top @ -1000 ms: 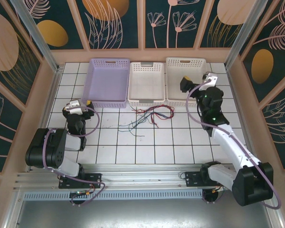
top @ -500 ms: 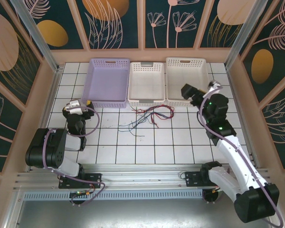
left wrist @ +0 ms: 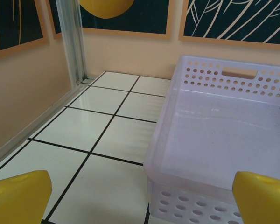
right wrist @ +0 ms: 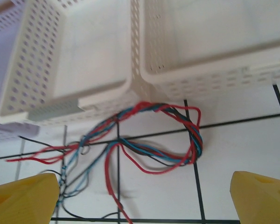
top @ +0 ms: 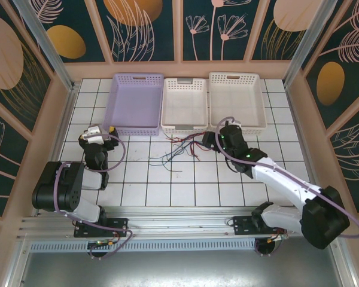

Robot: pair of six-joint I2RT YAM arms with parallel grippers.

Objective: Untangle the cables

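Our right gripper hangs over the right end of the cables, fingers spread wide and grasping nothing. The red, blue and dark tangle lies on the table just before the middle white basket, toward the far edge. Our left gripper, released, sits near the left edge beside the purple basket.

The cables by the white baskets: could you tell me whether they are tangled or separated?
Tangled: red, blue and dark cables twist together in one loop on the tiles.
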